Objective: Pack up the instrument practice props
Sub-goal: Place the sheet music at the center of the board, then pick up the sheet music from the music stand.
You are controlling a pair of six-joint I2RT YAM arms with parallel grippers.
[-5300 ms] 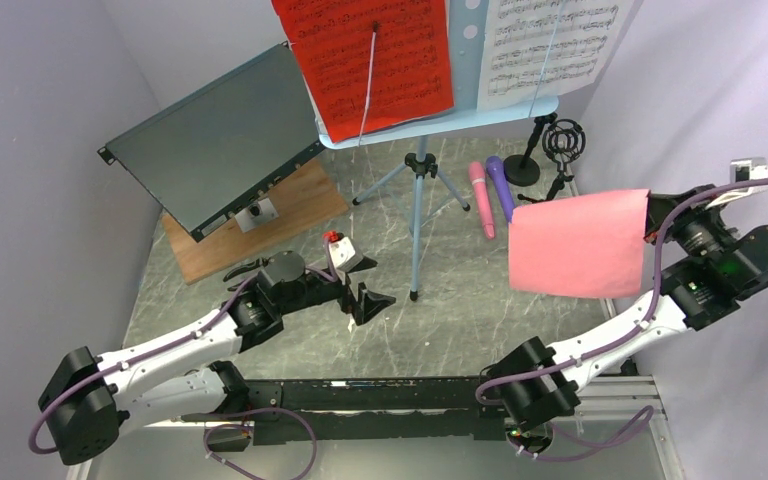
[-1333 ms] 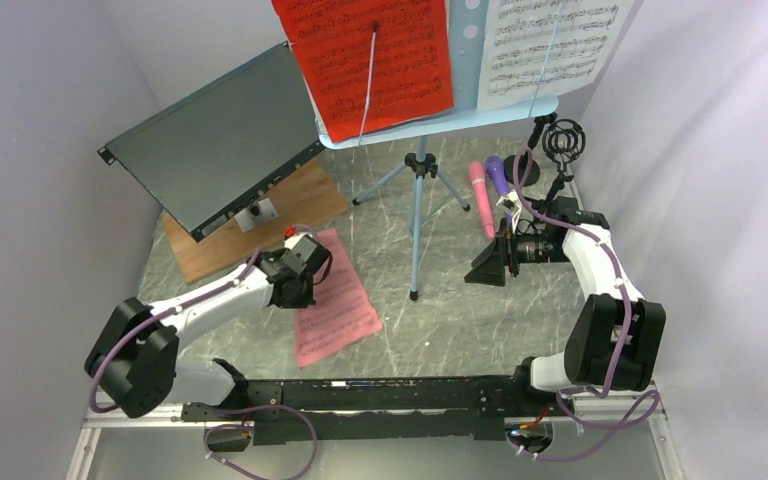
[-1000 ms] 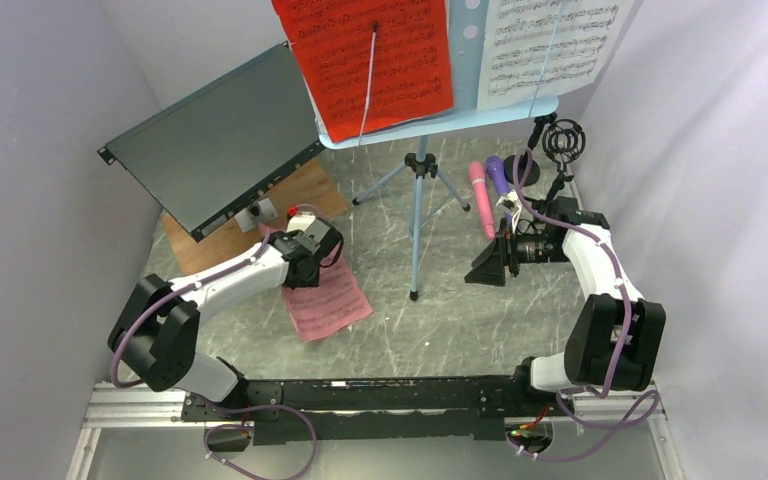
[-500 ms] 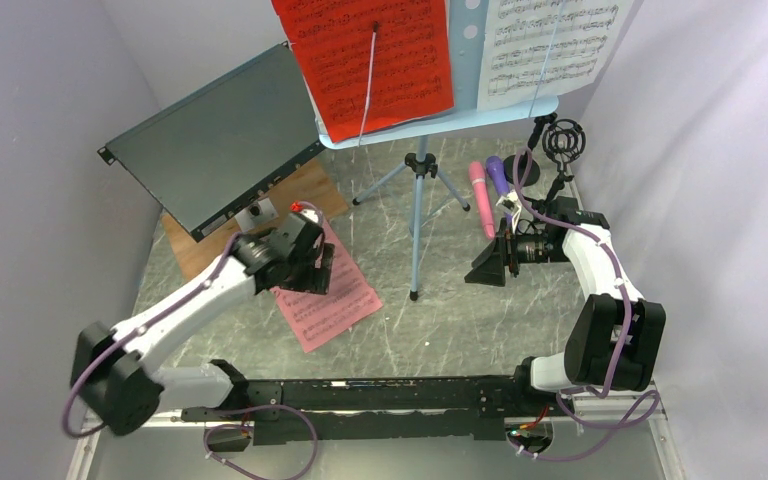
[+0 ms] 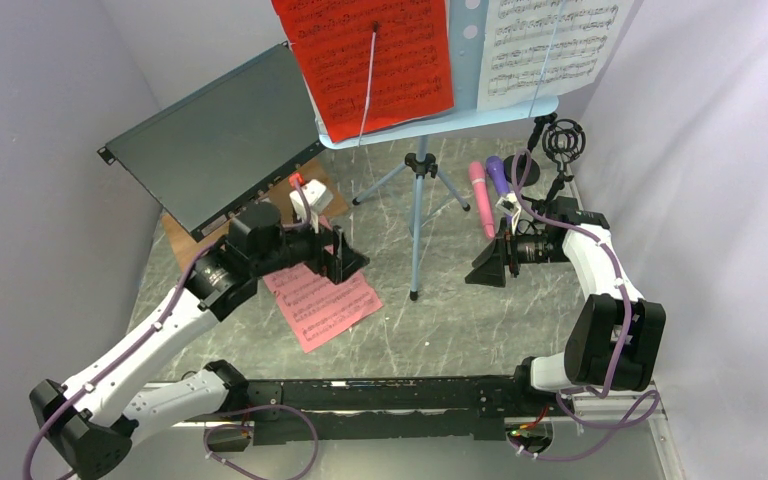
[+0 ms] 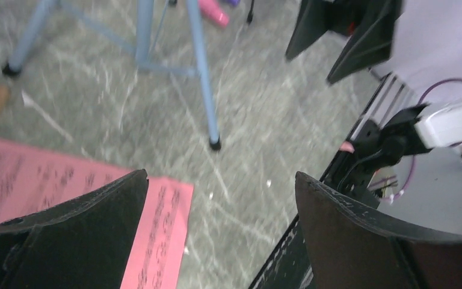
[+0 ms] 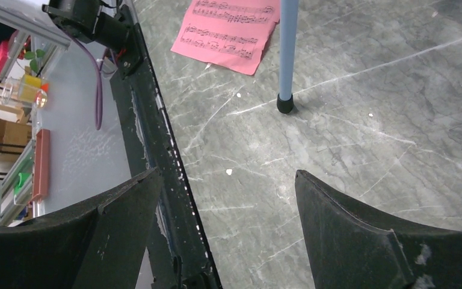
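The pink sheet-music page (image 5: 322, 305) lies flat on the grey table, printed side up. It also shows in the left wrist view (image 6: 163, 238) and the right wrist view (image 7: 228, 30). My left gripper (image 5: 345, 262) (image 6: 221, 176) hovers open over the page's far right edge, holding nothing. The light-blue music rack (image 5: 440, 125) stands on its tripod legs (image 5: 418, 200) and carries a red page (image 5: 370, 60) and a white page (image 5: 550, 45). A pink microphone (image 5: 480, 198) and a purple microphone (image 5: 497, 172) lie beside two black mic supports (image 5: 563, 145). My right gripper (image 5: 487, 265) (image 7: 227, 174) is open and empty, right of the tripod.
A large dark flat metal box (image 5: 215, 140) leans at the back left over a wooden board (image 5: 260, 228). The black rail (image 5: 360, 395) (image 7: 150, 150) runs along the table's near edge. Walls close in on the left and right. One tripod foot (image 7: 285, 105) stands between the grippers.
My right gripper opened and let go of the pink page. The page now lies flat on the table. The right arm has moved down and across.
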